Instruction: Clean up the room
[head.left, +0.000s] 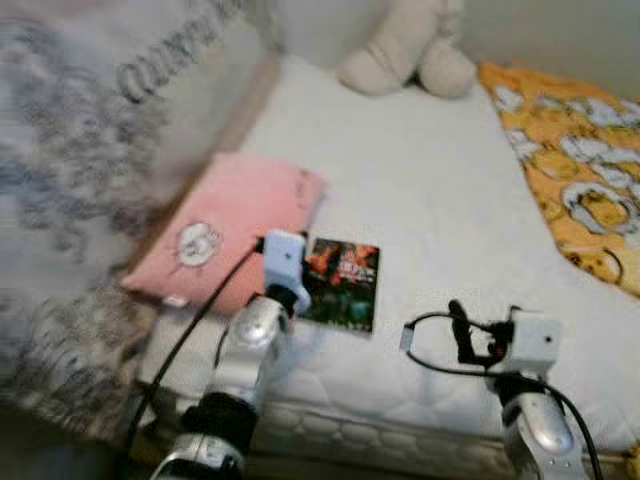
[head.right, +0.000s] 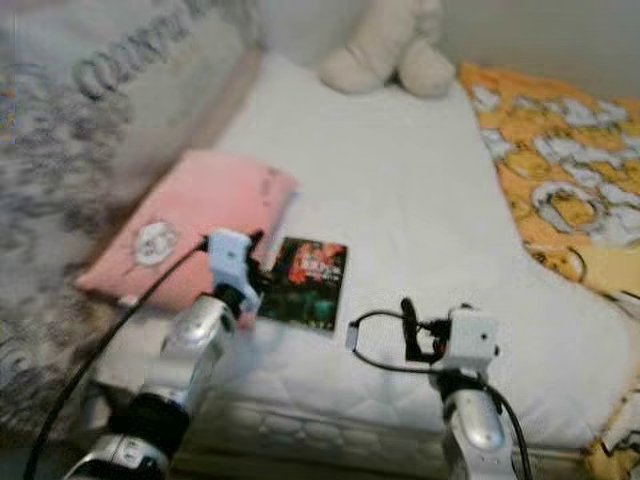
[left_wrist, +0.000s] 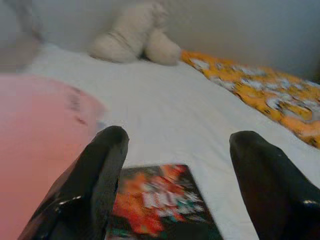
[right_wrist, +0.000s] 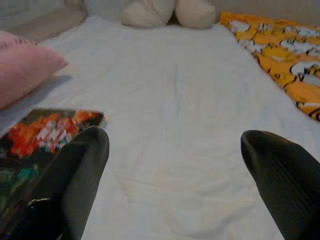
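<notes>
A book (head.left: 345, 285) with a dark cover and red-orange art lies flat on the white mattress (head.left: 430, 200), close to its near edge. Just left of it lies a pink pillow (head.left: 230, 235). My left gripper (left_wrist: 177, 165) is open, low over the book's (left_wrist: 160, 205) near end, with the pillow at its side. My right gripper (right_wrist: 175, 170) is also open, hovering over bare mattress to the right of the book (right_wrist: 45, 130). Neither gripper holds anything.
A cream plush toy (head.left: 410, 50) sits at the far end of the bed. A yellow-orange patterned blanket (head.left: 580, 160) covers the right side. A grey patterned blanket (head.left: 70, 200) hangs along the left. The mattress's quilted front edge (head.left: 380, 430) is just below my arms.
</notes>
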